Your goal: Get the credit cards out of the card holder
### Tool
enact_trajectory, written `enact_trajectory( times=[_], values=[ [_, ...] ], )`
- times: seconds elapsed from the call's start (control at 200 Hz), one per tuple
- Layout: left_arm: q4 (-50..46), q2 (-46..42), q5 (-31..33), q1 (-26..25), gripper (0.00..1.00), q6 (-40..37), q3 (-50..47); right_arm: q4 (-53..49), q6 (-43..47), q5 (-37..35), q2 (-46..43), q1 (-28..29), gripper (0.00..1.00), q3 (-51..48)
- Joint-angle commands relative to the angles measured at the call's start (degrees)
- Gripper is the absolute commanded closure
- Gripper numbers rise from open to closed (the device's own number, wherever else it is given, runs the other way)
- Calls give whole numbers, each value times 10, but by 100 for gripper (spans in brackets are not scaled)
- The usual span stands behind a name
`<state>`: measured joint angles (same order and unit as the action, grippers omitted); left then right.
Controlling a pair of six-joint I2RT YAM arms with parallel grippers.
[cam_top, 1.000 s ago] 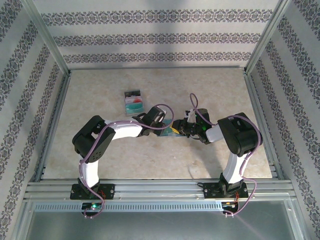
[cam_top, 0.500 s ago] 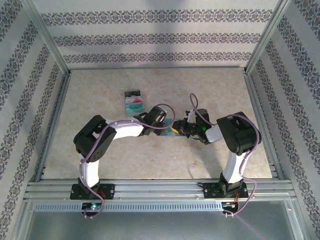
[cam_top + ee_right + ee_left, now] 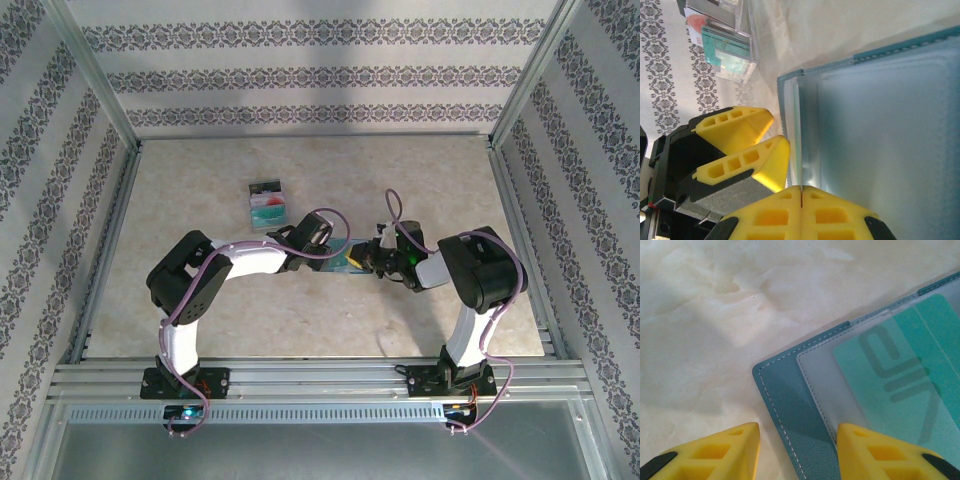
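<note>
The teal-blue card holder [image 3: 347, 264] lies open on the table between both grippers. In the left wrist view its stitched corner [image 3: 790, 400] carries a frosted sleeve with a teal credit card [image 3: 905, 385] inside. My left gripper [image 3: 799, 432] is open and straddles that corner, one fingertip over the table and the other on the sleeve. My right gripper [image 3: 801, 189] is shut on a thin sheet seen edge-on at the holder's [image 3: 890, 125] side. I cannot tell whether that sheet is a card or a sleeve. The left fingers [image 3: 765, 160] sit close beside it.
A clear box of red, teal and grey cards [image 3: 268, 203] stands behind and to the left of the holder, also seen as the box [image 3: 722, 45] in the right wrist view. Patterned walls and metal rails [image 3: 320, 375] enclose the marbled table [image 3: 200, 180].
The right wrist has shifted slightly to the right beside the holder. The left arm and the holder have stayed in place.
</note>
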<state>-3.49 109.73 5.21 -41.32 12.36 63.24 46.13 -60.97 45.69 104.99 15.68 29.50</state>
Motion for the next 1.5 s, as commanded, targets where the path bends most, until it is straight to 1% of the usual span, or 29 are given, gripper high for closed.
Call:
enact_trajectory(
  times=[0.0,0.13,0.265,0.43,0.57,0.754,0.839,0.914,0.989,1.064,1.169,1.234,1.304,1.389,1.494],
  values=[
    [-55,0,29,-7,56,-8,-25,6,22,-5,-23,-9,94,-13],
    [-48,-15,32,-7,56,-8,-44,-10,34,-12,-44,-15,94,-23],
    [-37,-40,27,-7,55,-7,-65,-51,53,-19,-69,-18,94,-26],
    [-38,-75,18,-7,48,-1,-72,-101,78,-27,-101,-18,94,-24],
    [-46,-106,23,-7,39,-2,-65,-147,103,-35,-135,-18,94,-20],
    [-58,-155,41,-5,36,-13,-54,-245,155,-52,-187,-17,95,-4],
    [-66,-176,41,-1,31,-15,-47,-283,179,-53,-215,-16,95,3],
    [-68,-197,17,7,28,-11,-43,-313,200,-47,-236,-14,95,10],
    [-65,-218,-30,20,27,-8,-40,-331,218,-37,-259,-11,95,15],
    [-66,-239,-85,35,24,-5,-39,-339,230,-24,-281,-10,95,18],
    [-77,-266,-124,48,22,4,-37,-336,235,-20,-309,-7,95,16],
    [-72,-285,-146,57,22,21,-45,-320,229,-16,-324,-3,95,11],
    [-50,-305,-174,65,25,47,-62,-290,216,-10,-337,3,95,7],
    [-9,-329,-209,74,29,83,-87,-247,198,-4,-350,15,95,4],
    [55,-354,-248,82,29,113,-119,-203,181,-8,-363,35,96,6]
  ],
)
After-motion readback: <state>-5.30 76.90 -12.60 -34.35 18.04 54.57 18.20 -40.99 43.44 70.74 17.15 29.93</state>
